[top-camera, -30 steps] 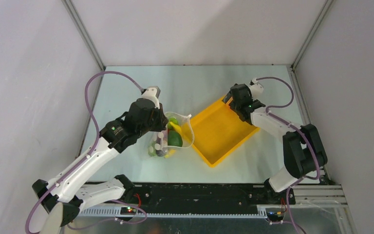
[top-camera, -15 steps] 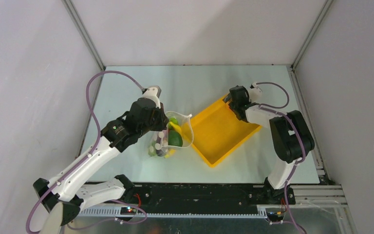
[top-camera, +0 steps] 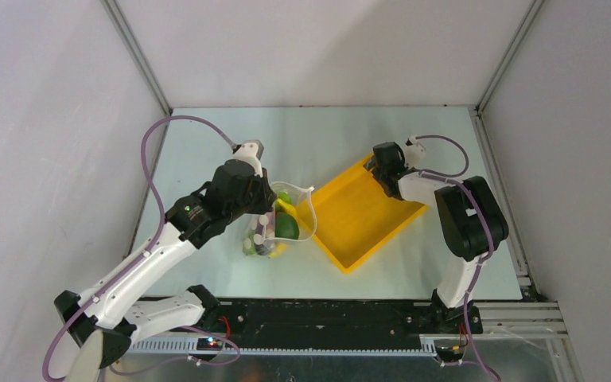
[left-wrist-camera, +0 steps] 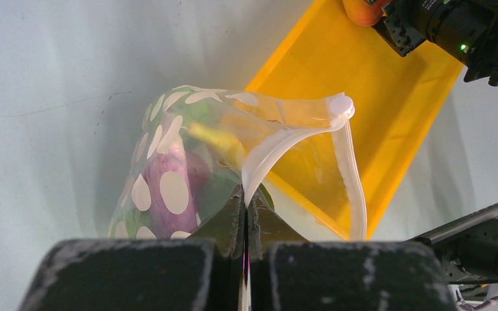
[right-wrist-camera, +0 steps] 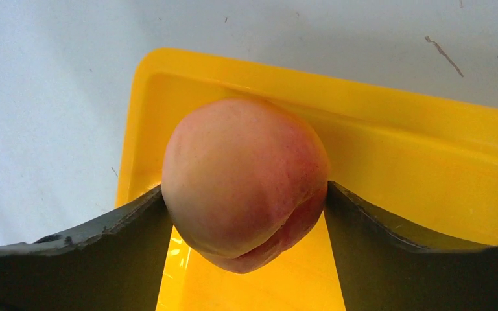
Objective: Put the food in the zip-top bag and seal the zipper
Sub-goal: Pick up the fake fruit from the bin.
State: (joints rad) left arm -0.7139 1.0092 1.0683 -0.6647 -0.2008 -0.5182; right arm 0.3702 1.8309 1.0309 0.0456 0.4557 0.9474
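Note:
The clear, white-dotted zip-top bag stands open left of the yellow tray. It holds a green fruit, a yellow banana and the purple eggplant. My left gripper is shut on the bag's white zipper strip and holds the mouth up; it also shows in the top view. My right gripper is shut on the peach over the tray's far corner. In the top view this gripper hides the peach. The peach also shows in the left wrist view.
The yellow tray lies diagonally at centre right, its floor bare in the top view; it also shows in the right wrist view. White walls enclose the table on three sides. The arm bases and a black rail run along the near edge.
My right arm has folded in, its elbow swinging up and left, and its wrist has shifted slightly left over the tray's far corner. The left arm and bag have not moved.

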